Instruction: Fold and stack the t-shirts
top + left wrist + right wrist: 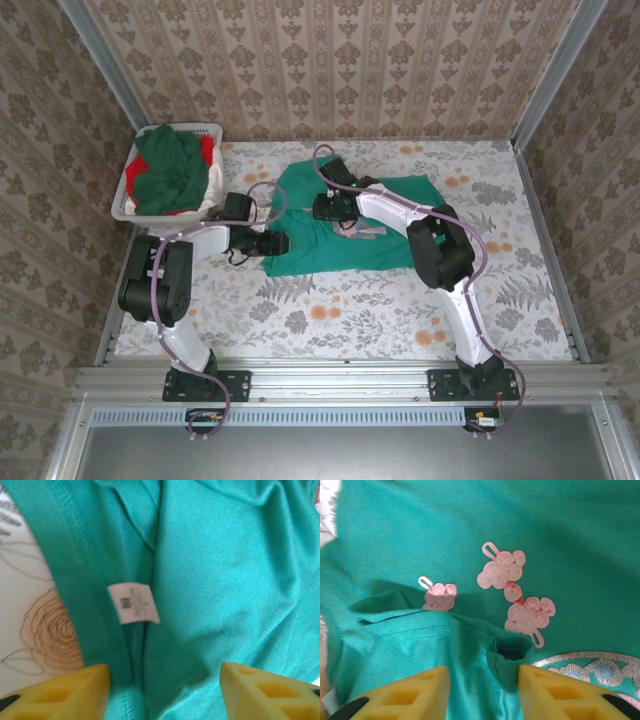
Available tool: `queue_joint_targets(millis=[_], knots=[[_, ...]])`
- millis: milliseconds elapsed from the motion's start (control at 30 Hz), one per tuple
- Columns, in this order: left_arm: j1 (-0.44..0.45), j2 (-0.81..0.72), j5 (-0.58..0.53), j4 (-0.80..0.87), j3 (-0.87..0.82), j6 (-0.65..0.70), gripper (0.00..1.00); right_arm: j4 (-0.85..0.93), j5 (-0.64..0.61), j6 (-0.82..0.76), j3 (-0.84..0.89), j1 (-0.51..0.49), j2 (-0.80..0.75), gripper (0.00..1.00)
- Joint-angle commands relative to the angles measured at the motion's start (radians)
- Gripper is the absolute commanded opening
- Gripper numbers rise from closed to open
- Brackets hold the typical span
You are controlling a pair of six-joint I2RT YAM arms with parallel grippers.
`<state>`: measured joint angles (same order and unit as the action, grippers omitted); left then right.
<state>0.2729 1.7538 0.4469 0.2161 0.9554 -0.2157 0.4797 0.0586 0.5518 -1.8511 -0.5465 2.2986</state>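
Note:
A teal-green t-shirt [345, 228] lies spread on the flowered table, its chest print [512, 592] pink and grey. My left gripper [272, 243] is low over the shirt's left edge. In the left wrist view it [165, 682] stands open, yellow fingers wide apart over flat cloth, just below the white neck label [133, 603]. My right gripper [322, 208] is on the shirt's upper left part. In the right wrist view it [484, 682] is open, its fingers half closed around a raised fold of teal cloth [470, 645]. Dark green [172, 165] and red [207, 150] t-shirts are heaped in the basket.
The white slatted laundry basket [128, 208] stands at the table's back left corner, close to my left arm. Patterned walls close in the table at the back and on both sides. Bare flowered tabletop [330, 315] lies in front of the shirt.

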Motion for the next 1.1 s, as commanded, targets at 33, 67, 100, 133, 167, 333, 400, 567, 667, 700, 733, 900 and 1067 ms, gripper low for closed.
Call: queue_joint_targets(millis=[33, 67, 100, 133, 167, 333, 400, 567, 667, 700, 733, 900, 1067], knots=[[-0.027, 0.033, 0.066, 0.016, 0.041, 0.004, 0.45, 0.157, -0.073, -0.036, -0.095, -0.003, 0.064, 0.42], [-0.037, 0.033, 0.071, 0.012, 0.036, 0.003, 0.40, 0.159, -0.078, -0.039, -0.096, -0.001, 0.066, 0.38], [-0.044, 0.032, 0.078, 0.010, 0.031, 0.004, 0.37, 0.162, -0.083, -0.044, -0.097, 0.000, 0.066, 0.36], [-0.052, 0.030, 0.083, 0.011, 0.027, 0.006, 0.34, 0.169, -0.093, -0.051, -0.102, 0.002, 0.065, 0.33], [-0.060, 0.027, 0.091, 0.012, 0.023, 0.009, 0.32, 0.178, -0.101, -0.060, -0.112, 0.005, 0.067, 0.29], [-0.078, 0.023, 0.120, 0.009, 0.006, 0.012, 0.29, 0.246, -0.138, -0.107, -0.171, 0.007, 0.087, 0.43], [-0.079, 0.023, 0.130, 0.001, 0.002, 0.007, 0.31, 0.250, -0.132, -0.111, -0.185, 0.007, 0.103, 0.43], [-0.050, 0.007, 0.136, -0.004, -0.005, 0.010, 0.49, 0.261, -0.113, -0.111, -0.226, 0.006, 0.155, 0.31], [-0.029, 0.023, 0.106, 0.016, 0.004, 0.024, 0.56, 0.274, -0.127, -0.110, -0.241, 0.006, 0.147, 0.18], [-0.031, 0.034, 0.111, 0.017, 0.006, 0.025, 0.55, 0.276, -0.129, -0.110, -0.240, 0.006, 0.134, 0.14], [-0.036, 0.049, 0.118, 0.019, 0.010, 0.027, 0.50, 0.276, -0.136, -0.113, -0.236, 0.006, 0.113, 0.11], [-0.057, 0.101, 0.125, 0.021, 0.013, 0.027, 0.30, 0.255, -0.171, -0.127, -0.169, 0.009, -0.020, 0.04], [-0.074, 0.129, 0.134, 0.019, 0.011, 0.027, 0.23, 0.145, -0.127, -0.103, 0.006, 0.058, -0.121, 0.05]])
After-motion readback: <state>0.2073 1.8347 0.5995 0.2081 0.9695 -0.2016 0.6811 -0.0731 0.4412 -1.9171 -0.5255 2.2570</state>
